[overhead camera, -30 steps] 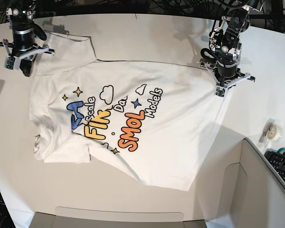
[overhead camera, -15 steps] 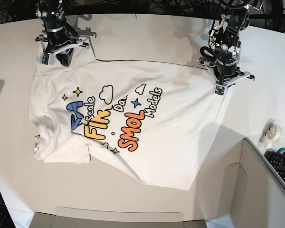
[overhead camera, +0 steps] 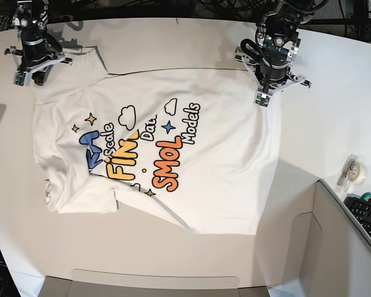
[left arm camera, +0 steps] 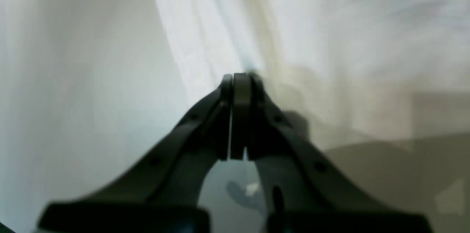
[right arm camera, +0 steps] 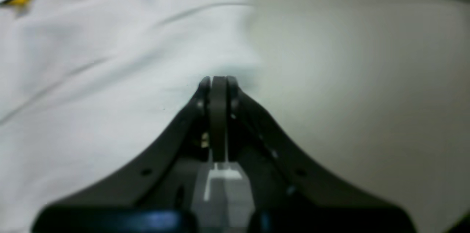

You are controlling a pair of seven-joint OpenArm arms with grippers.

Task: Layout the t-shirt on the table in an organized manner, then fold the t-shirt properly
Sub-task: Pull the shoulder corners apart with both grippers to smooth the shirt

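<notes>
both tools pinch t-shirt edges

Black arms; black curved pincer fingers, small screws

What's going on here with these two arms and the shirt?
Two robot arms are spreading a white t-shirt out on a big white table. The left gripper has its fingers pinched shut on one far corner of the shirt, and the right gripper is shut at the other. The shirt lies mostly flat, print up, with one sleeve tucked under. No folding has begun.
</notes>
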